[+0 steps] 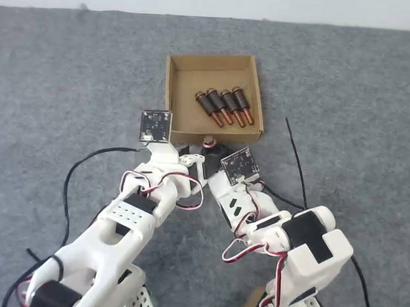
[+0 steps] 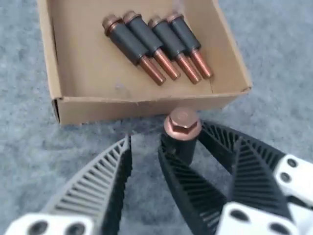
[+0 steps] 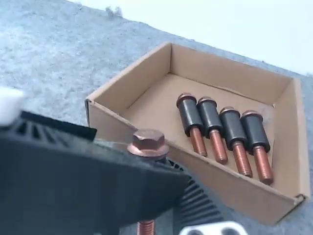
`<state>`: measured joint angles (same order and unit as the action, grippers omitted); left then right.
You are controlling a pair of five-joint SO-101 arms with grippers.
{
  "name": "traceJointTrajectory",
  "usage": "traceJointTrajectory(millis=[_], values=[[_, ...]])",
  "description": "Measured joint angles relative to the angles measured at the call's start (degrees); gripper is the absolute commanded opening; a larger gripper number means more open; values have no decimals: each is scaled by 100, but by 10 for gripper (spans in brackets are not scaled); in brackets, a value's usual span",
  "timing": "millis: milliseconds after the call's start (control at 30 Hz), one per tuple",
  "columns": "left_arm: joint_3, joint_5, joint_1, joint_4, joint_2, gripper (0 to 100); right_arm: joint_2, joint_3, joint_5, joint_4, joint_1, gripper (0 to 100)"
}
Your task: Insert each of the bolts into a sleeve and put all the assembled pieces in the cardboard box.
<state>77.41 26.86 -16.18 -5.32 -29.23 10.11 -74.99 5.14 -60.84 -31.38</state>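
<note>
The cardboard box [image 1: 170,90] lies at the far middle of the grey carpet, with several copper bolts in dark sleeves [image 1: 224,108] side by side inside it. Just outside its near wall [image 2: 146,105] an upright bolt in a sleeve [image 2: 182,125] is held. My right gripper [image 1: 210,152] is shut on this sleeve, with the copper head [image 3: 148,143] showing above the fingers and the threaded tip below. Beside the piece my left gripper [image 2: 145,147] is open, its gap empty. The box [image 3: 220,186] and its assembled pieces [image 3: 222,129] lie beyond the held bolt.
A thin black cable [image 1: 294,158] runs over the carpet to the right of the box. Both arms stand close together at the near side, with their wires looping between them. Open carpet lies to the left and right of the box.
</note>
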Motion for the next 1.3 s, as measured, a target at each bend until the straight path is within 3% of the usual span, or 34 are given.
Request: traceJointTrajectory(millis=[333,567,733,833,967,1300], values=[[-18,-26,-44,-158,-422,317,0,9,0,0,0,6],[0,-26,0,-1881,-2374,316,158,343,0,0,0,6],[26,-26,448,-2866,-3446,312,193,360,0,0,0,6],[26,-26,774,-3165,-3596,232,193,360,0,0,0,6],[26,-26,1090,-3244,-3596,15,193,360,0,0,0,6],[26,-9,1987,-3262,-3015,11,193,343,211,-9,0,6]])
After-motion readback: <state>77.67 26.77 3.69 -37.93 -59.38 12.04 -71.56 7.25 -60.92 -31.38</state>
